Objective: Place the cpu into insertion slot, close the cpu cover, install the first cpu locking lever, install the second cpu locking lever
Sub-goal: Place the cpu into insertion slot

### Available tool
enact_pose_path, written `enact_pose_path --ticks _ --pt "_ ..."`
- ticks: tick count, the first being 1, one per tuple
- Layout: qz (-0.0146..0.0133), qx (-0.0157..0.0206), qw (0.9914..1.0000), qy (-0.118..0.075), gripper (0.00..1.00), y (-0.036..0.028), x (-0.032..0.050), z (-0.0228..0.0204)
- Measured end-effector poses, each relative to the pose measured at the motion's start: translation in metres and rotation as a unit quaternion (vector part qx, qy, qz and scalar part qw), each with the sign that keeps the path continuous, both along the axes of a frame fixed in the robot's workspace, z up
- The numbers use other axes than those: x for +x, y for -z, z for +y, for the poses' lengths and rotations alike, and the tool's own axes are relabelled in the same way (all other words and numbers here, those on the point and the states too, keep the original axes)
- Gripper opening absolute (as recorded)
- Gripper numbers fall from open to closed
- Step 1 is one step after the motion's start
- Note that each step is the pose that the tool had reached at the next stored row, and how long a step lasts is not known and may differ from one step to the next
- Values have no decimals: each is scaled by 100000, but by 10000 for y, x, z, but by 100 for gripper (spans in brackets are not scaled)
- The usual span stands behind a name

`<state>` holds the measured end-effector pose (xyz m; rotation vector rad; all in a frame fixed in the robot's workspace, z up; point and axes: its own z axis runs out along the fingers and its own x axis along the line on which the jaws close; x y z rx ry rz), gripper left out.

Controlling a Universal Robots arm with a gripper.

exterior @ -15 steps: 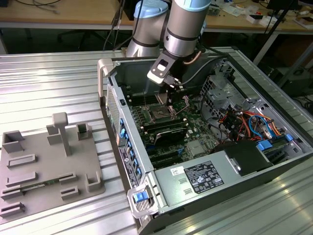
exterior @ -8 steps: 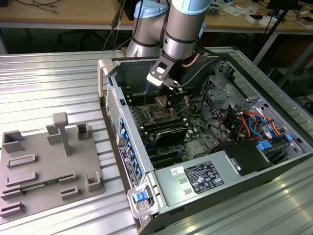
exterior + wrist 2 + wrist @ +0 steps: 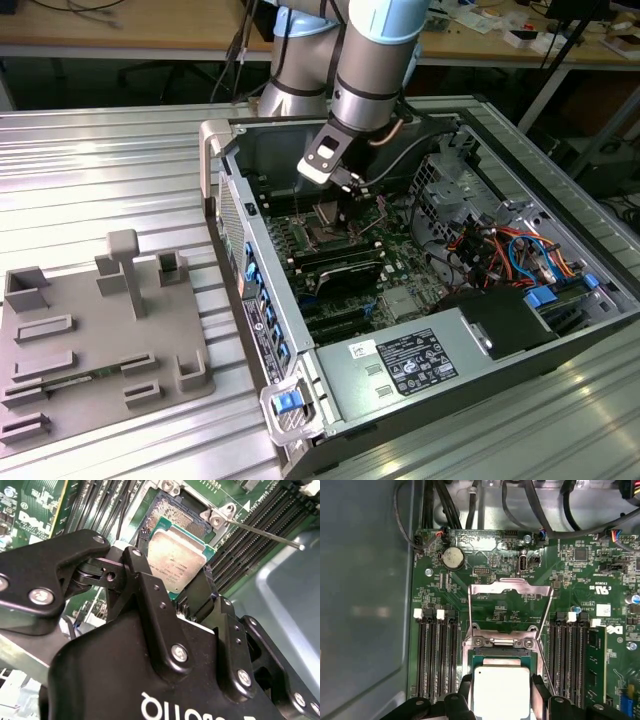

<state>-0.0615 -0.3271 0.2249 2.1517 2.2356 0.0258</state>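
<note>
Ribbed metal desk (image 3: 100, 160) carried an open computer case (image 3: 400, 370), and your arm reached down into it; the hand (image 3: 172, 580) was narrowed onto the cpu (image 3: 500, 687), its fingers (image 3: 147, 592) pinching two opposite edges of the chip; the cpu sat over the insertion slot (image 3: 175, 510), with a dark strip of socket left uncovered beyond it, and you could not tell whether the two touched; the cpu cover (image 3: 512, 584) stood raised on its hinge past the slot; a thin locking lever (image 3: 265, 532) angled out beside the socket.

Risks, as a judgement: in the second wrist view the chip looked tilted and offset, so pressing down could bend the socket contacts; a light edge grip could let it slip and land crooked; the raised cover, if knocked, could fall onto the fingers.
</note>
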Motion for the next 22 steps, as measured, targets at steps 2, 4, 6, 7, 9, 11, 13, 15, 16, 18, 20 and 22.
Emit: enact_pose_path --ticks 2,4,6,7,9,11,13,15,16,18,20,22 --pt "28 -1 100000 5 55 35 -4 0" --pt "49 -1 100000 3 55 68 -14 0" --pt "85 -1 100000 15 55 122 -17 0" --pt "180 -2 100000 139 55 156 -17 0" --pt "339 -2 99999 334 55 176 -17 0" --pt "484 2 99997 521 55 189 -17 0" --pt "610 3 99995 740 55 205 -17 0" --pt "659 -1 99993 973 55 221 -17 0" --pt "665 3 99991 1140 55 231 -17 0" --pt "676 -5 99986 1530 55 246 -16 -1" --pt "667 12 99986 1543 55 250 -15 -2" --pt "734 4 99985 1541 55 251 -15 -9"
